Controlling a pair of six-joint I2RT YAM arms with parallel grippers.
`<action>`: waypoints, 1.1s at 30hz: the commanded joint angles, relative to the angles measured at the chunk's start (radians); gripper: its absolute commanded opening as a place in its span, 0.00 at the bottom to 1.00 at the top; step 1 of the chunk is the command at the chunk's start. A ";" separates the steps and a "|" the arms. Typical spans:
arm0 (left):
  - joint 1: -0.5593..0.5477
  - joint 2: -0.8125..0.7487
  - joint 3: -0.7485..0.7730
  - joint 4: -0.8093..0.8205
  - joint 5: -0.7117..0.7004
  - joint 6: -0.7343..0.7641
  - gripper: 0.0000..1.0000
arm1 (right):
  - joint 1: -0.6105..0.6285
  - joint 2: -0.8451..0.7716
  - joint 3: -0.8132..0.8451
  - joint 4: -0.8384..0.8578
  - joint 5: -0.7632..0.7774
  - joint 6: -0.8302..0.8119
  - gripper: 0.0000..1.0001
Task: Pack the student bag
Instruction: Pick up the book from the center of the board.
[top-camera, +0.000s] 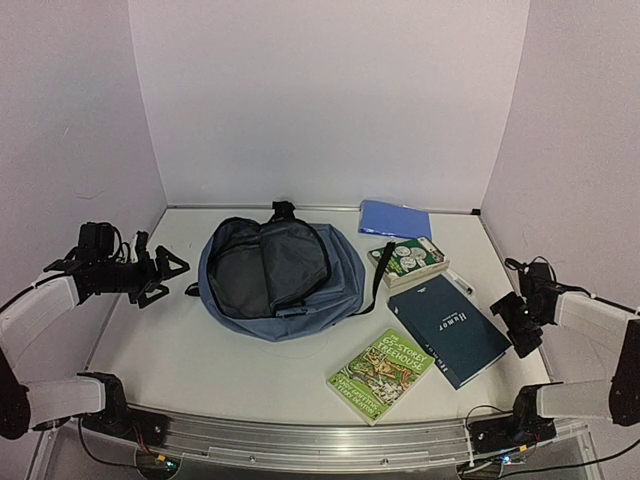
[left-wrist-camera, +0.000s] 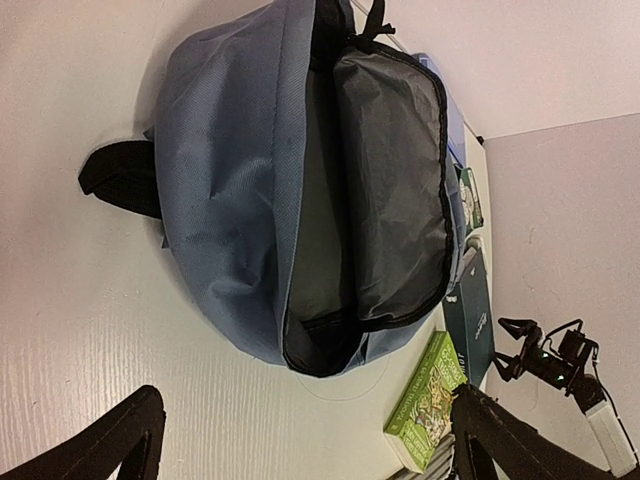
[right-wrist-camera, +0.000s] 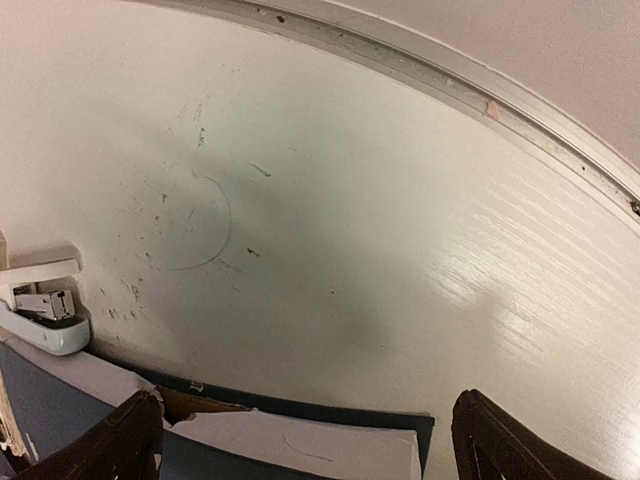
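Observation:
The student bag (top-camera: 275, 280) lies flat mid-table, slate-blue, its main zip wide open on dark grey lining (left-wrist-camera: 385, 190). My left gripper (top-camera: 170, 275) hovers just left of it, open and empty; in the left wrist view its fingers (left-wrist-camera: 130, 440) frame the bag's lower end. A dark teal book (top-camera: 447, 330) lies right of the bag. My right gripper (top-camera: 513, 322) stands open at that book's right edge, and the book's corner (right-wrist-camera: 300, 440) shows between its black fingers (right-wrist-camera: 520, 440). A green picture book (top-camera: 382, 375) lies near the front. A second green-and-white book (top-camera: 407, 258) sits behind the teal one.
A flat blue notebook (top-camera: 395, 218) lies at the back right by the wall. A white pen-like thing (top-camera: 460, 282) rests beside the teal book, and a white object (right-wrist-camera: 45, 310) shows at the left of the right wrist view. A metal rail (top-camera: 300, 440) runs along the front edge.

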 joint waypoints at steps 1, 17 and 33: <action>0.006 0.010 0.008 0.029 0.042 0.019 1.00 | 0.001 -0.032 -0.009 -0.010 -0.006 0.059 0.96; 0.006 0.072 0.002 0.094 0.068 0.004 1.00 | 0.002 0.049 0.037 0.247 -0.434 -0.023 0.69; 0.006 0.079 -0.003 0.094 0.057 -0.009 1.00 | 0.022 0.053 0.076 0.346 -0.569 0.005 0.25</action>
